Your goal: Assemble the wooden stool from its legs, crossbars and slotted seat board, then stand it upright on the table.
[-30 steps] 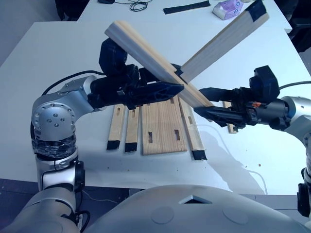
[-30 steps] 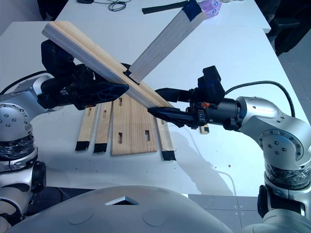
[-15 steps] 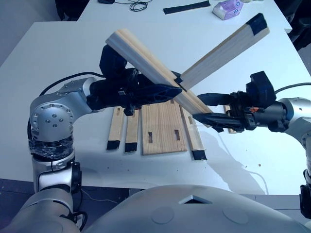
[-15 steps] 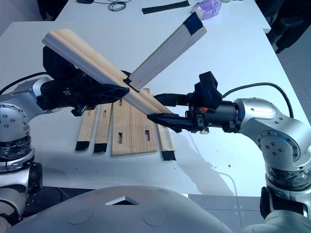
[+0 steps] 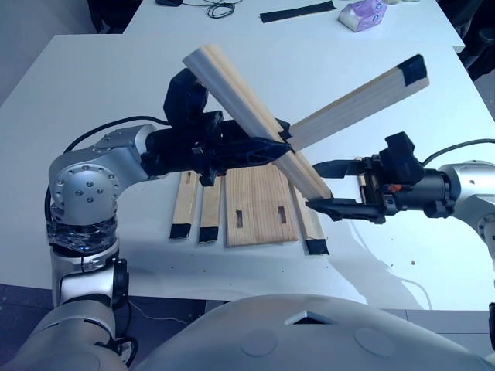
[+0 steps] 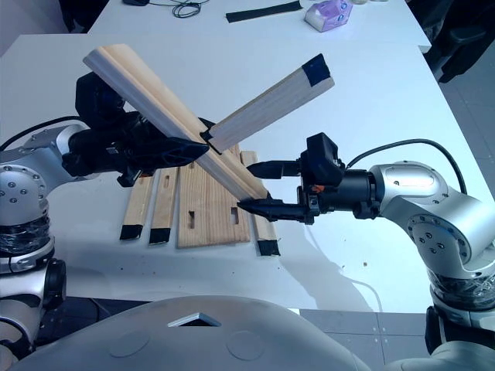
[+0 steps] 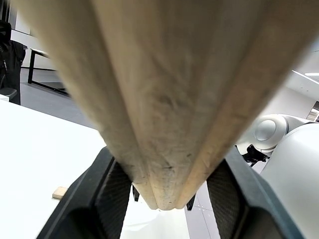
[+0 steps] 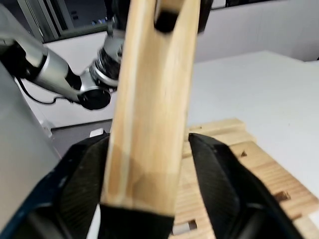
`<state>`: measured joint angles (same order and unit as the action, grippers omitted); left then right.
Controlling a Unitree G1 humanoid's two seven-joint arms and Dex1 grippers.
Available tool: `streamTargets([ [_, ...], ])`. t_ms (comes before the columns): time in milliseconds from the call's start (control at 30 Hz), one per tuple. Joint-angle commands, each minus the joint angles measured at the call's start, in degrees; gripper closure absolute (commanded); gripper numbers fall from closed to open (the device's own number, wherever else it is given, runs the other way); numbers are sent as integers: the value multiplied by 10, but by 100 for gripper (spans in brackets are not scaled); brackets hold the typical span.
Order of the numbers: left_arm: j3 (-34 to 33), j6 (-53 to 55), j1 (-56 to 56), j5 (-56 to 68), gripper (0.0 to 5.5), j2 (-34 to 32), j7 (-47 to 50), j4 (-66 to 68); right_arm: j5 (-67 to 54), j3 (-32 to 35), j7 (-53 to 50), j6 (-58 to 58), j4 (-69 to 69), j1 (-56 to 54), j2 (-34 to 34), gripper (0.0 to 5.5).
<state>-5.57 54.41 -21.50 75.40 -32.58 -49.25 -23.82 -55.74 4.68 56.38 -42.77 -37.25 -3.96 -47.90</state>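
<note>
My left gripper (image 5: 269, 147) is shut on a long wooden leg (image 5: 232, 93), held tilted above the table. Its fingers (image 7: 84, 204) press both sides of the wood. A second piece with a blue-taped end (image 5: 363, 91) is plugged into the leg and points up toward the far right. My right gripper (image 5: 319, 186) is open, its fingers (image 8: 82, 184) straddling the leg's lower end (image 8: 149, 114) without closing on it. Under them the slotted seat board (image 5: 259, 202) lies flat, with two shorter pieces (image 5: 186, 202) on its left and one (image 5: 311, 228) on its right.
A small wooden piece (image 5: 360, 182) lies by my right gripper. At the table's far edge are a tissue pack (image 5: 362, 13), a black strip (image 5: 298, 11) and cables (image 5: 220, 8). The white table (image 5: 93, 85) has free room on the left and far side.
The held leg has turned steeper, and the blue-taped piece has dropped to a flatter angle. My right gripper has moved down and back along the leg to its lower end.
</note>
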Motion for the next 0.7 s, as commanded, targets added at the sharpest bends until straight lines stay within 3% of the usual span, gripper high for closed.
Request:
streamTargets([
  [33,-20,-8,-17,2,342,-10,-3,13,49,4,20,24,27,22,-24,192],
  [200,-41,-13,-28,-27,342,-41,-3,26,102,25,37,64,78,54,-34,109],
  [400,-70,-74,50,-139,342,-134,-76,-35,133,64,27,93,79,111,-27,18],
  [700,-101,-167,209,-255,342,-208,-174,-98,144,102,-13,111,24,202,-1,18],
])
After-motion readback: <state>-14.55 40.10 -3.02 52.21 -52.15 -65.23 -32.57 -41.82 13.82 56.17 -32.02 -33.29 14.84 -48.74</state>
